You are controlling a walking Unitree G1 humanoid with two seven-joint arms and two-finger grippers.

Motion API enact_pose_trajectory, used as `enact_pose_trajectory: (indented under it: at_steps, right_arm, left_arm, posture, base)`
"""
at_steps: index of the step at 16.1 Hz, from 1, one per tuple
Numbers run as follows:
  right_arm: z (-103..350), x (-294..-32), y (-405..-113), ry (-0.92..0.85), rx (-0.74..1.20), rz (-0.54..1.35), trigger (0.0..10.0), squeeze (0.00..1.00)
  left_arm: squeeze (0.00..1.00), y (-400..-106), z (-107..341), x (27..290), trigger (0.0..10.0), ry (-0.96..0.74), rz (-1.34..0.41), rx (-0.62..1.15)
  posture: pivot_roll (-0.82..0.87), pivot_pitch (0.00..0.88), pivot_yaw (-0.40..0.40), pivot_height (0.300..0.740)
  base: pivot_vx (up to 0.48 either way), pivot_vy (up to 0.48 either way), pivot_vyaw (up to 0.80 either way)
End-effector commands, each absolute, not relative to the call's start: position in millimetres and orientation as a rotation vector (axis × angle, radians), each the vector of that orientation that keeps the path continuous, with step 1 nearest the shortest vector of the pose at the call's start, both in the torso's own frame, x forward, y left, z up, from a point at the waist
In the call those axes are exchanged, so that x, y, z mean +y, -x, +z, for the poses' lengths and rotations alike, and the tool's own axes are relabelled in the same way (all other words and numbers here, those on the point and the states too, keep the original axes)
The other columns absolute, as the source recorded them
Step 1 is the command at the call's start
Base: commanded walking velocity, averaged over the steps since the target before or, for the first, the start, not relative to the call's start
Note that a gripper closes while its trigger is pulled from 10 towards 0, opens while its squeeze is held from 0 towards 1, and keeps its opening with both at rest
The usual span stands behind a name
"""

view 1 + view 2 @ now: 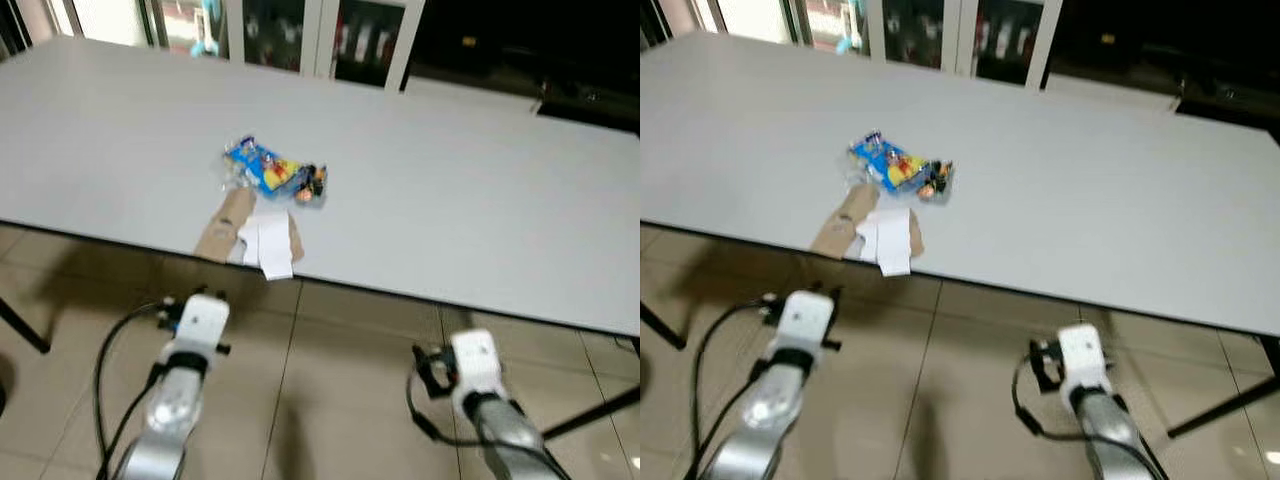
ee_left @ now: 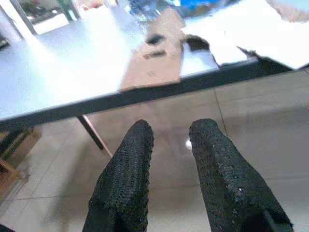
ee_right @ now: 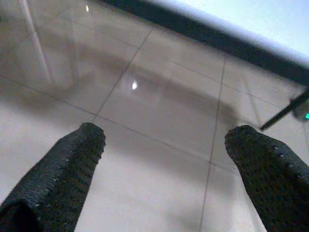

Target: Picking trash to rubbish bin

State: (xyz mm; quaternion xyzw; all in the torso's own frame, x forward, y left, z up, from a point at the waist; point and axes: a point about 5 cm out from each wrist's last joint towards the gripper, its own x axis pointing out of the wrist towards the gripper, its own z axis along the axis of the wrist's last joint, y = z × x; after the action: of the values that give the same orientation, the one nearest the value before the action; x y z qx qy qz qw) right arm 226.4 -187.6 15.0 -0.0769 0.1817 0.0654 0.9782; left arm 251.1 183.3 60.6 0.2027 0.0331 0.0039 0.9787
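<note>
On table [image 1: 480,190]: crumpled blue snack wrapper [image 1: 272,174], w/ cardboard [image 1: 226,224].

Table [image 1: 480,200] runs off both side edges in the eye views, far right corner not seen. Print on the blue wrapper [image 1: 272,174] on the table is too blurred to read. Cardboard piece [image 1: 224,226] at the table's near edge is partly covered by white paper [image 1: 264,240]. Stuff behind the glass doors [image 1: 270,35] beyond the table is dark, can't identify. Both arms are cut off below the table by the bottom edge.
</note>
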Motion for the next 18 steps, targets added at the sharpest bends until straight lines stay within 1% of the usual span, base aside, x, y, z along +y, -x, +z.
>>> enact_pose_trajectory:
  at_steps: [1,4,6,9,12,13,15,17,18]
  right_arm:
    - [34.7,-192.4,-232.1,0.153,0.301,0.116,10.0,0.00]
    - [64.0,-184.4,-242.6,0.125,0.209,0.121,10.0,0.00]
    - [78.6,-175.7,-250.3,0.117,0.174,0.145,10.0,0.00]
    - [94.2,-165.4,-264.4,0.089,0.115,0.150,10.0,0.00]
    - [110.7,-150.8,-293.4,0.039,0.071,0.144,10.0,0.00]
    - [112.7,-148.0,-297.7,0.037,0.063,0.148,10.0,0.00]
    - [126.5,-129.6,-320.8,0.046,0.023,0.176,10.0,0.00]
    - [132.7,-123.7,-331.6,0.047,0.023,0.169,10.0,0.00]
    - [135.7,-120.6,-337.0,0.039,0.017,0.168,10.0,0.00]
  left_arm:
    - [0.00,-252.3,74.1,179.5,10.0,-0.421,-0.010,0.030]
    - [0.00,-258.0,98.1,175.8,10.0,-0.439,-0.004,-0.028]
    - [0.00,-263.8,112.8,168.5,10.0,-0.444,-0.020,-0.066]
    - [0.00,-273.2,119.4,163.1,10.0,-0.386,-0.014,-0.083]
    - [0.00,-300.6,132.2,152.9,10.0,-0.335,-0.023,-0.109]
    - [0.00,-304.9,134.5,150.8,10.0,-0.321,-0.028,-0.113]
    - [0.00,-329.0,147.3,136.9,10.0,-0.318,-0.048,-0.132]
    - [0.00,-339.1,151.1,127.3,10.0,-0.295,-0.066,-0.127]
    - [0.00,-343.5,154.6,116.1,10.0,-0.288,-0.101,-0.153]
  posture:
    - [-0.05,0.029,-0.113,0.740]
    - [-0.04,0.020,-0.109,0.740]
    - [-0.04,0.014,-0.108,0.740]
    - [-0.04,0.014,-0.111,0.740]
    - [-0.03,0.030,-0.119,0.740]
    - [-0.03,0.030,-0.119,0.740]
    - [-0.03,0.027,-0.115,0.740]
    - [-0.04,0.025,-0.118,0.740]
    - [-0.04,0.030,-0.126,0.740]
  base:
    - [0.000,0.000,0.00]
    - [0.000,0.000,0.00]
    - [0.000,0.000,0.00]
    - [0.000,0.000,0.00]
    - [0.000,0.000,0.00]
    - [0.000,0.000,0.00]
    - [0.000,0.000,0.00]
    - [0.000,0.000,0.00]
    - [0.000,0.000,0.00]
